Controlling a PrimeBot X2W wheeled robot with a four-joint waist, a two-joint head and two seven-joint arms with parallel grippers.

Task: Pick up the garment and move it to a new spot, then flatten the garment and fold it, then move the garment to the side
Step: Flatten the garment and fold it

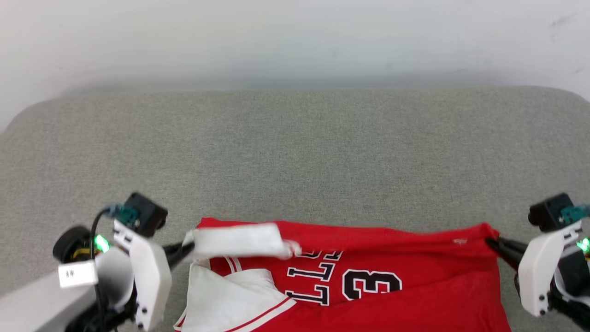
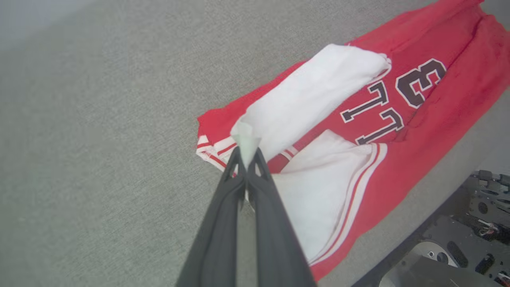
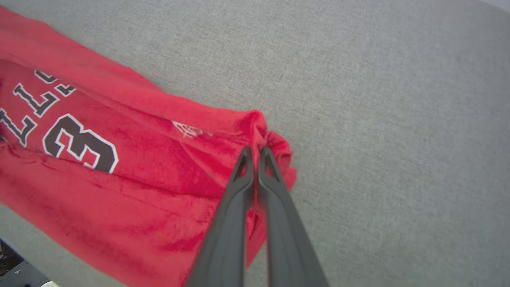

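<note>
The garment [image 1: 396, 286] is a red jersey T-shirt with white sleeves and black lettering, partly folded at the near edge of the grey surface, its far side held up. My left gripper [image 1: 186, 249] is shut on the end of its white sleeve [image 2: 314, 95], pinching a fold of white cloth at the fingertips [image 2: 247, 153]. My right gripper [image 1: 492, 242] is shut on the red corner of the garment [image 3: 275, 139] at the far right. The shirt [image 3: 119, 159] stretches between the two grippers, its lower part running off the bottom of the head view.
The grey fabric surface [image 1: 295, 152] spreads wide beyond the garment up to a pale wall [image 1: 295, 37]. Its near edge and the robot's dark base [image 2: 458, 247] appear at the lower right of the left wrist view.
</note>
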